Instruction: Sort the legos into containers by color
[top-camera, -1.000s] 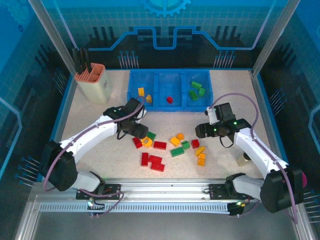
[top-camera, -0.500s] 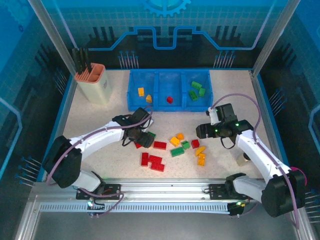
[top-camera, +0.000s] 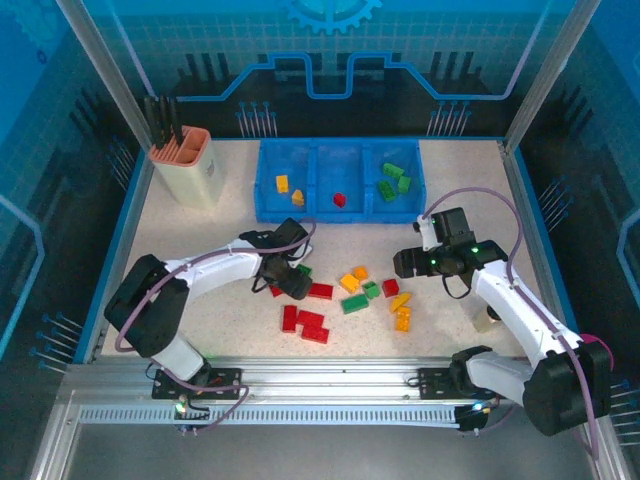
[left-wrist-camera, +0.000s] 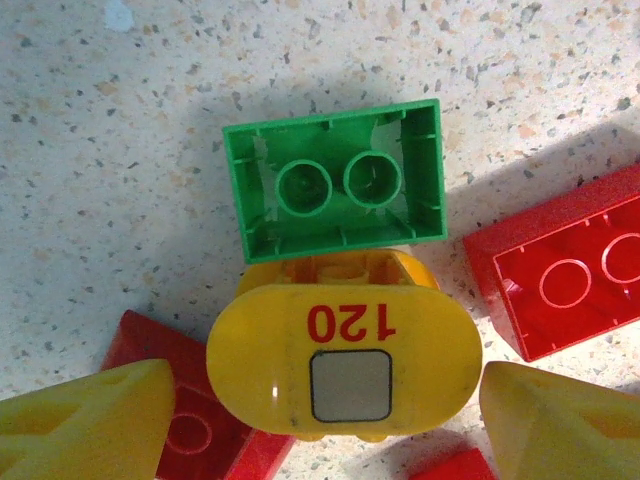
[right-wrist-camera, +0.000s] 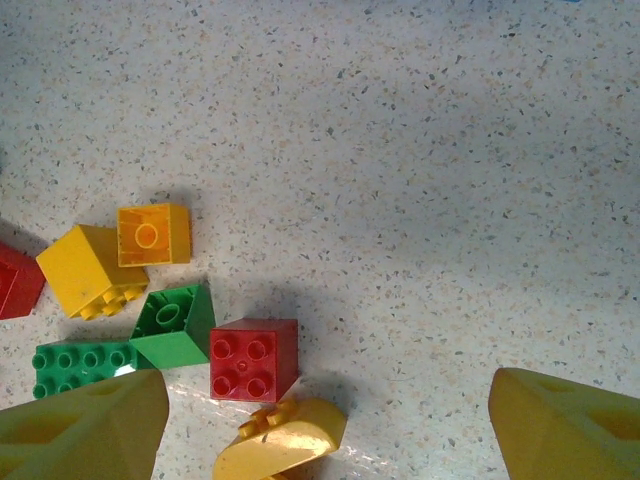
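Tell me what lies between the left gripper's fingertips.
In the left wrist view, a rounded yellow lego marked 120 lies between the fingertips of the left gripper, with an upturned green lego beyond it.

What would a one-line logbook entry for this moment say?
left gripper open, straddling yellow brick | right gripper open, near red brick | tray partly filled

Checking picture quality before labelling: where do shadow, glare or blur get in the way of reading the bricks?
Left wrist view: sharp, the upturned green brick sits in soft shadow; the left end effector's fingertips blur at the bottom corners. Right wrist view: a broad shadow band crosses the table; the red brick stays crisp. Top external view: blue-tinted overall.
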